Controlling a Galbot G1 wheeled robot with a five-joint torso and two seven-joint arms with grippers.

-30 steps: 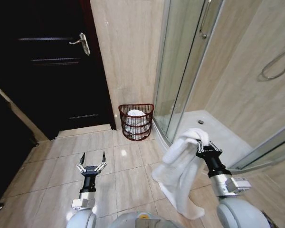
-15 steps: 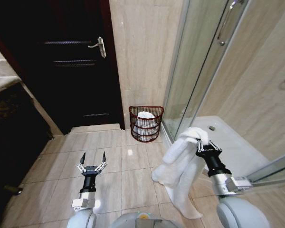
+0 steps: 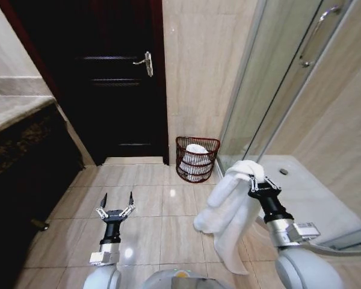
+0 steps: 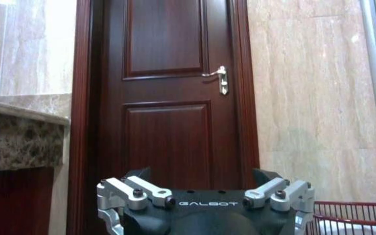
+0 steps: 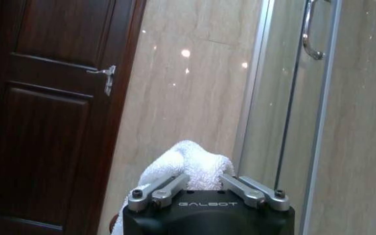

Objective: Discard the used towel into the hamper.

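A white towel (image 3: 228, 211) hangs in long folds from my right gripper (image 3: 258, 179), which is shut on its bunched top at the right of the head view. The right wrist view shows the towel's top (image 5: 188, 164) pinched between the fingers. The hamper (image 3: 196, 158), a dark reddish-brown slatted basket with white cloth inside, stands on the floor against the wall beside the door, ahead of the towel and apart from it. Its rim (image 4: 354, 205) shows in the left wrist view. My left gripper (image 3: 115, 201) is held open over the floor tiles at the lower left, holding nothing.
A dark wooden door (image 3: 117, 84) with a metal handle (image 3: 145, 61) is shut on the far wall. A stone counter (image 3: 15, 111) runs along the left. A glass shower enclosure (image 3: 289, 102) with a raised white tray (image 3: 307, 186) fills the right. Beige floor tiles (image 3: 162, 223) lie between.
The whole head view has shifted: door and hamper slid rightward in the picture and a counter came in at left, so the camera turned. Both grippers keep their poses; the towel stays held.
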